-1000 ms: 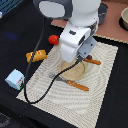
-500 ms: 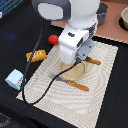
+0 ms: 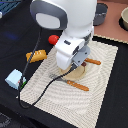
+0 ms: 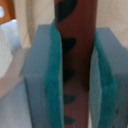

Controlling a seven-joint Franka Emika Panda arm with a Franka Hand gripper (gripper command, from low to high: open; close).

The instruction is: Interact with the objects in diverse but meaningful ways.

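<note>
In the wrist view a dark brown sausage stick (image 4: 75, 30) stands upright between the teal pads (image 4: 52, 80), and my gripper (image 4: 77, 75) is shut on it. In the exterior view the gripper shows below the white wrist body, hides most of the sausage, and hangs over the tan plate (image 3: 82, 73) on the striped mat. A round red tomato (image 3: 51, 39) lies beyond the mat's far corner. The yellow-orange bread block (image 3: 36, 54) rests at the mat's edge on the exterior view's left. The pale blue carton (image 3: 15, 79) stands further toward the left front.
An orange-handled fork (image 3: 75, 84) lies on the near side of the plate and an orange-handled knife (image 3: 92, 61) beyond it. A grey pot (image 3: 101, 12) and a tan bowl (image 3: 124, 17) stand at the back right. A black cable (image 3: 40, 97) trails across the mat.
</note>
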